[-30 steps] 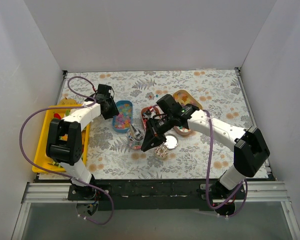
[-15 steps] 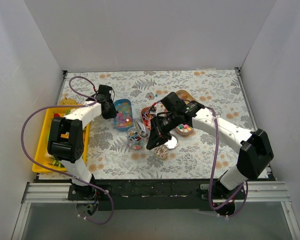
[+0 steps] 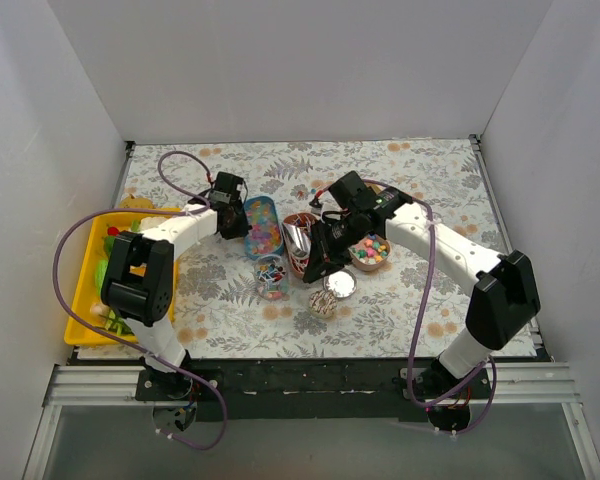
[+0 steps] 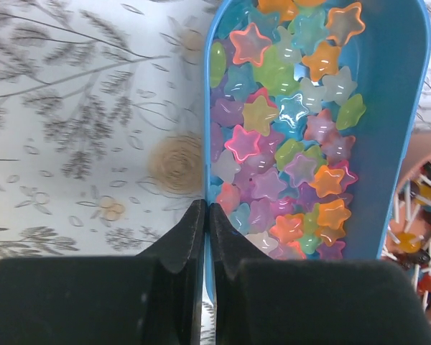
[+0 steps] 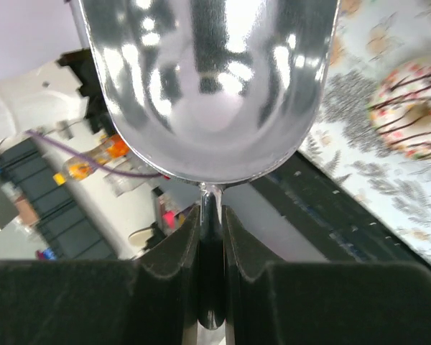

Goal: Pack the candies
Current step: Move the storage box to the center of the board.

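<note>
The candies fill several containers. Pastel star candies (image 4: 287, 129) lie in a blue oval tray (image 4: 402, 108), and my left gripper (image 4: 207, 213) is shut on that tray's left rim. From above, the left gripper (image 3: 240, 212) sits at the blue tray (image 3: 261, 226). Lollipops lie in a brown tray (image 3: 302, 222), and bright balls sit in a second brown tray (image 3: 369, 250). My right gripper (image 5: 212, 215) is shut on the handle of a metal scoop (image 5: 212, 86), whose bowl looks empty. The right gripper (image 3: 318, 258) holds the scoop (image 3: 297, 238) over the lollipop tray.
A small clear jar (image 3: 271, 277) with mixed candies stands in front of the trays. A round lid (image 3: 340, 285) and a drizzled donut (image 3: 322, 303) lie beside it. A yellow tray (image 3: 85, 300) of toy vegetables lies at the left edge. White walls enclose the table.
My left gripper has shut on the blue tray's rim and shifted right with it. The right arm has moved the scoop from the jar back over the lollipop tray.
</note>
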`<action>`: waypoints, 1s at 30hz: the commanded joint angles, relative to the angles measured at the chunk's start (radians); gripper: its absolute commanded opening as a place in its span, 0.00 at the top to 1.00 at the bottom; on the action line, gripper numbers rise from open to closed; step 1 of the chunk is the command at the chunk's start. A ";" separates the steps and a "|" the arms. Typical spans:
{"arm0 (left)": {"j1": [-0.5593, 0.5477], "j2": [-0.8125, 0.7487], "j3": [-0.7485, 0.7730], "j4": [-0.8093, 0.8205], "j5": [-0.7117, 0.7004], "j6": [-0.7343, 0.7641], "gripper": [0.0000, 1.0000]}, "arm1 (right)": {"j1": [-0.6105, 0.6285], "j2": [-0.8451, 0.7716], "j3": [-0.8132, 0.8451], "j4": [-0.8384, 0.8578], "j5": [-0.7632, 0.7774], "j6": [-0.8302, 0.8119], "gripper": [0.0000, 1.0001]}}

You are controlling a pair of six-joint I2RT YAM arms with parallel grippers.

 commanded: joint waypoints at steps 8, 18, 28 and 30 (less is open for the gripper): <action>-0.132 0.023 0.034 -0.011 -0.024 -0.015 1.00 | -0.027 0.030 0.075 -0.123 0.203 -0.167 0.99; -0.204 0.046 0.066 -0.026 0.005 -0.063 1.00 | -0.042 0.001 0.034 -0.103 0.241 -0.168 0.99; -0.226 0.038 0.093 -0.051 -0.011 -0.081 0.85 | -0.045 -0.021 0.000 -0.098 0.257 -0.174 0.99; -0.226 0.034 0.138 -0.066 -0.050 -0.072 0.73 | -0.045 -0.027 -0.001 -0.099 0.267 -0.182 0.99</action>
